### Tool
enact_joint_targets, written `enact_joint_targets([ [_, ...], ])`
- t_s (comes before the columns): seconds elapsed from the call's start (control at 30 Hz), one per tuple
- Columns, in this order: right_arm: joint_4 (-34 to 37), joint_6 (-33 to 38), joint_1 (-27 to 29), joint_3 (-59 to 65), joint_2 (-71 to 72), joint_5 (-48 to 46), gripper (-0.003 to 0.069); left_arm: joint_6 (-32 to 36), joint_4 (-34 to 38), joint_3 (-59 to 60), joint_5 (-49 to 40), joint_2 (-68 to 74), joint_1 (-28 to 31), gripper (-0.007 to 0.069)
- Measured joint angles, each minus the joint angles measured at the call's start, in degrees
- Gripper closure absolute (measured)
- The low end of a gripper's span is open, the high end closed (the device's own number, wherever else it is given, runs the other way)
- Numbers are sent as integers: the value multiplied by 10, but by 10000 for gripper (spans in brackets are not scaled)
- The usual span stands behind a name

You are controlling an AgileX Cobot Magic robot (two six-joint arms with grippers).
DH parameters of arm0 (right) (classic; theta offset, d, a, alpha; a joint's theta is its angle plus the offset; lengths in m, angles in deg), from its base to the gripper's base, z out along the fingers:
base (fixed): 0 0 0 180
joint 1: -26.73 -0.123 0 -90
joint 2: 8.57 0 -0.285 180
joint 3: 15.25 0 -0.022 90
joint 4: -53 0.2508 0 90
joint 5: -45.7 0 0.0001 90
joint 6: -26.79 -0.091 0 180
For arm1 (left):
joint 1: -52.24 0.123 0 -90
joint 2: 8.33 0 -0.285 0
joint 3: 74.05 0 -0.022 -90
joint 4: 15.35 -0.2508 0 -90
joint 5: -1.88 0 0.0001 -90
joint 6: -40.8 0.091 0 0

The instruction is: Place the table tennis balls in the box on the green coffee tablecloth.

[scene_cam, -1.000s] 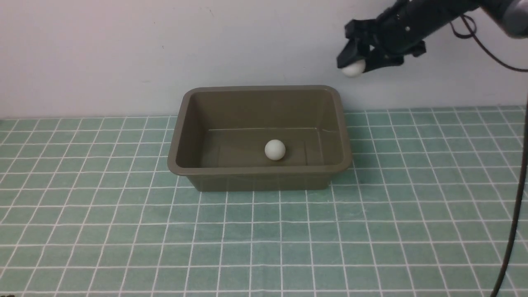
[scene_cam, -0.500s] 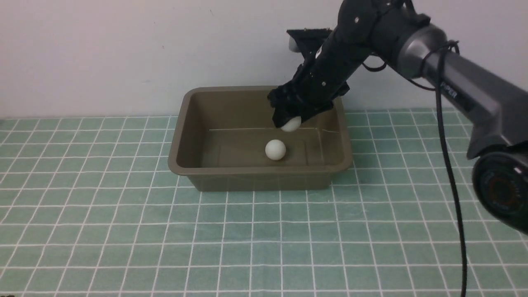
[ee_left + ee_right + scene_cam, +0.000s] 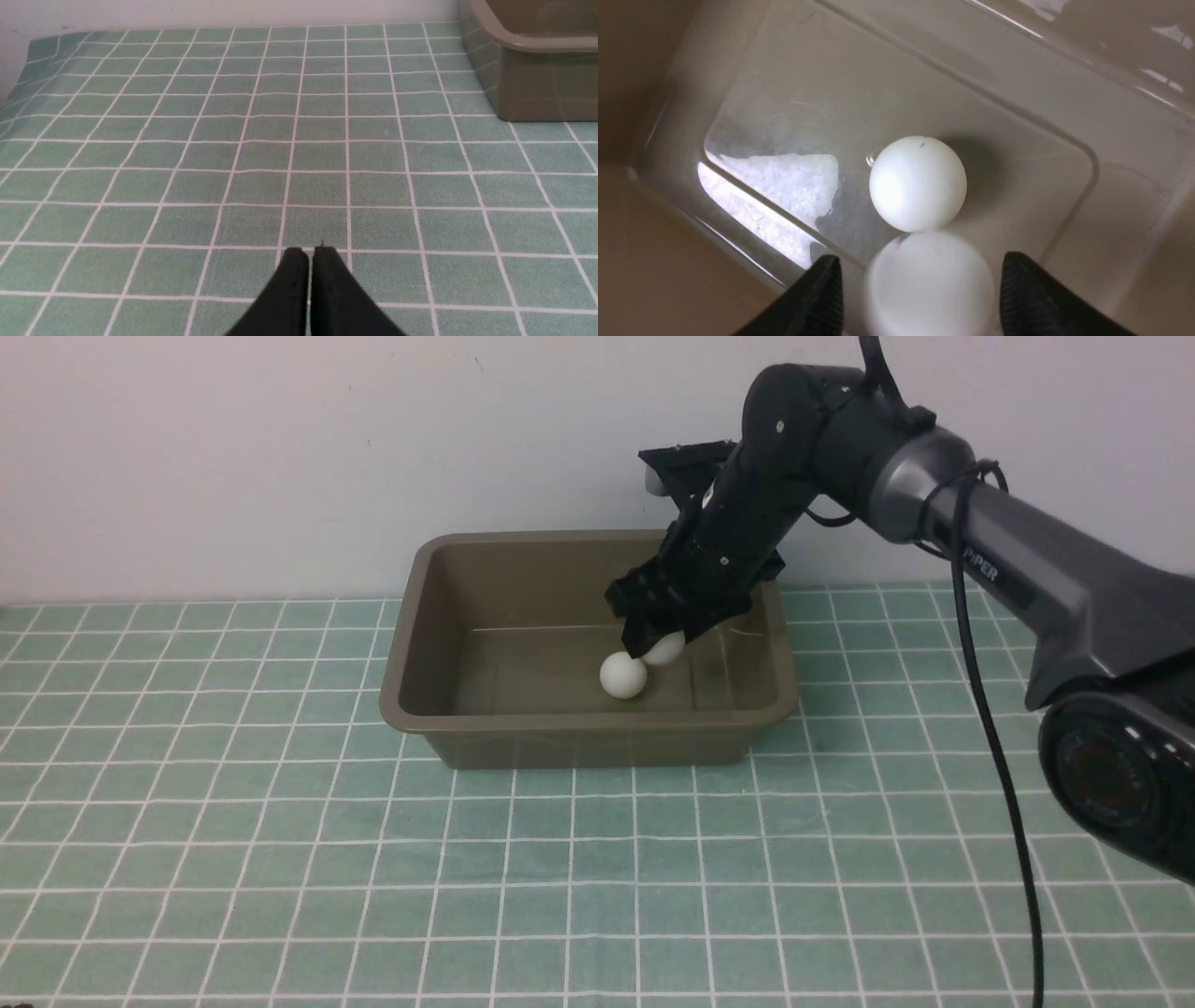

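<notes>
The olive-brown box [image 3: 588,723] stands on the green checked tablecloth [image 3: 597,859] at the back centre. One white ball [image 3: 623,675] rests on the box floor. My right gripper [image 3: 653,635] reaches down inside the box, well above that floor. In the right wrist view the second ball [image 3: 929,284] is blurred between the parted jaws of the right gripper [image 3: 920,257], with a gap on each side, higher than the resting ball [image 3: 917,183]. My left gripper [image 3: 310,249] is shut and empty, low over the cloth, out of the front view.
A pale wall runs right behind the box. In the left wrist view the box corner [image 3: 532,79] stands ahead to one side of the cloth [image 3: 233,140]. The right arm's black cable [image 3: 990,756] hangs down over the right side.
My right arm swung in from the upper right with the second ball and came down into the box. The jaws have parted around the ball, which is still in the air above the box floor.
</notes>
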Motion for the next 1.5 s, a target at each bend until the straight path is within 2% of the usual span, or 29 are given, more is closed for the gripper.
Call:
enact_joint_targets([
  [0.63,7,-4,14,-33,17,-1,218,0,0,0,0,0,0,629],
  [0.8,9,-9,55,-36,90,-1,218,0,0,0,0,0,0,629],
  [1.1,64,-34,203,-24,301,-5,218,0,0,0,0,0,0,629],
  [1.2,77,-34,230,-8,354,-6,218,0,0,0,0,0,0,629],
  [1.33,84,-33,282,66,477,-11,218,0,0,0,0,0,0,629],
  [1.5,75,-16,293,170,590,-16,218,0,0,0,0,0,0,629],
])
